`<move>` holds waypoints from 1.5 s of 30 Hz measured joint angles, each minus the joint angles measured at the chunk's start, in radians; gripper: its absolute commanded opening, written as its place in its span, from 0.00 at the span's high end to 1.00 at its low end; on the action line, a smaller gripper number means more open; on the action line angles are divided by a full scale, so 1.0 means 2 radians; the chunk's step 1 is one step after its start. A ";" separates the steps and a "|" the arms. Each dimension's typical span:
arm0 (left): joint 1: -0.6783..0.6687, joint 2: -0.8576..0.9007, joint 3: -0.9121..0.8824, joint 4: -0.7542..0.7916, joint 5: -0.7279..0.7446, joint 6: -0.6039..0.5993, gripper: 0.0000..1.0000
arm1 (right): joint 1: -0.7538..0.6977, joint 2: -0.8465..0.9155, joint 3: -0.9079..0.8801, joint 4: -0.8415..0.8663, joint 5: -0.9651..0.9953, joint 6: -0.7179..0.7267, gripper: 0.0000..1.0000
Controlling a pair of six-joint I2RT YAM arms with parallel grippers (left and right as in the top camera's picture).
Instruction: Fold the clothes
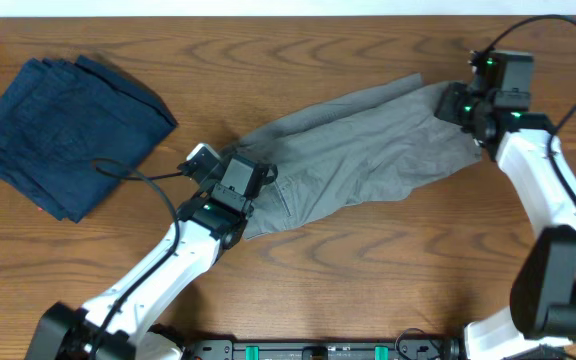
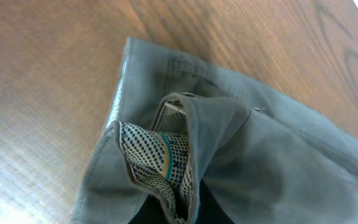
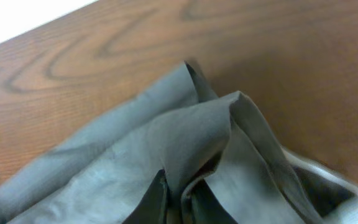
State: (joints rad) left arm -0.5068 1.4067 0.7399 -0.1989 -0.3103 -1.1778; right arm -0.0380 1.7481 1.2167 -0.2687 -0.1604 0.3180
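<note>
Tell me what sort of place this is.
Likely a robotics lab bench: a wood-grain table, a left arm and right arm working on grey trousers, and a folded navy garment set aside.

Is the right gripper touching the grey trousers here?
Touching. The right wrist view shows the grey trousers bunched up and pinched in the right gripper, its jaws closed on a fold of fabric.
</note>
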 measured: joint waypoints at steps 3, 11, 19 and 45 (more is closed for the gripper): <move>0.010 0.019 0.000 0.030 -0.004 0.002 0.65 | 0.017 0.028 0.001 0.066 0.003 0.009 0.70; 0.092 0.039 0.000 0.050 0.035 0.007 0.45 | 0.039 0.050 0.004 0.083 0.009 0.013 0.65; 0.116 0.039 0.000 -0.019 0.142 0.028 0.38 | 0.036 0.055 0.006 -0.071 0.102 0.013 0.75; 0.114 0.039 0.000 -0.043 0.267 0.148 0.12 | -0.004 0.120 0.019 -0.332 0.281 0.092 0.55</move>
State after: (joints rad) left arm -0.2790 1.4849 0.7403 -0.2859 0.2234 -0.8822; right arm -0.0463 1.9884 1.2556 -0.9337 0.4023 0.5018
